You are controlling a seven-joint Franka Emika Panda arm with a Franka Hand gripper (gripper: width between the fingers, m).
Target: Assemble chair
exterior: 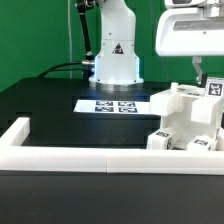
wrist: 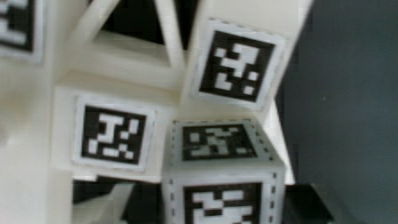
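**Gripper Closed Among the Chair Parts**

Where the black table [exterior: 45, 105] met the exterior view's left, a long low white border rail [exterior: 60, 155] ran along the near edge and turned back at the corner. Behind it, toward the middle, the marker board [exterior: 112, 104] lay flat in front of the arm's white base [exterior: 115, 55]. Further to the exterior view's right, the chair [exterior: 185, 120] sat as a cluster of white blocky parts with black-and-white tags, just behind the rail. The gripper [exterior: 200, 78] hung down onto the top of that cluster, beside a tagged part [exterior: 213, 88]. Its jaws were drawn close together; which part they pinched could not be told. The wrist view was filled by tagged white blocks [wrist: 116, 135], pressed close and blurred.
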